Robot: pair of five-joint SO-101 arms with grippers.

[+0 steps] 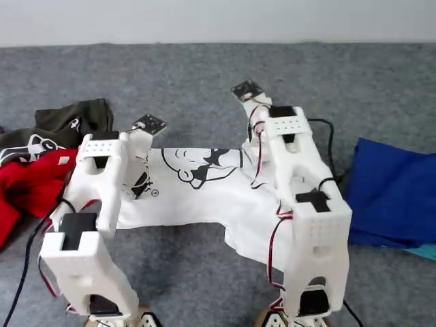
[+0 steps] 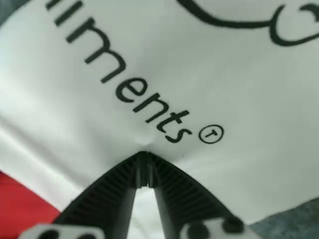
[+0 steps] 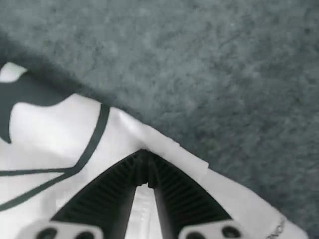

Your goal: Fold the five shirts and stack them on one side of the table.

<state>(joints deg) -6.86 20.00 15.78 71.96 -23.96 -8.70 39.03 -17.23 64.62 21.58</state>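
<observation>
Right wrist view: end effector (image 3: 143, 158) grips shirt (image 3: 55, 134) edge.

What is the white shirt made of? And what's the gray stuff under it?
The white shirt looks like soft, matte knit cloth, maybe cotton: it wrinkles and drapes in loose folds. The gray table cover looks like fuzzy felt or thin carpet: its surface is speckled and fibrous, with no shine.
</observation>
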